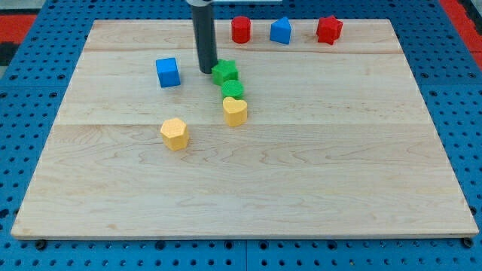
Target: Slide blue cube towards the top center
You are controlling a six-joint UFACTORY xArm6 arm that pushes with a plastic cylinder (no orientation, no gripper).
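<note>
The blue cube sits on the wooden board in the upper left part. My tip is to the cube's right, about a cube's width away, and right beside the left side of a green star block. The dark rod rises from the tip out of the view's top.
A green round block and a yellow heart block lie in a line below the green star. A yellow hexagonal block is lower left. Along the top edge stand a red cylinder, a blue triangular block and a red star.
</note>
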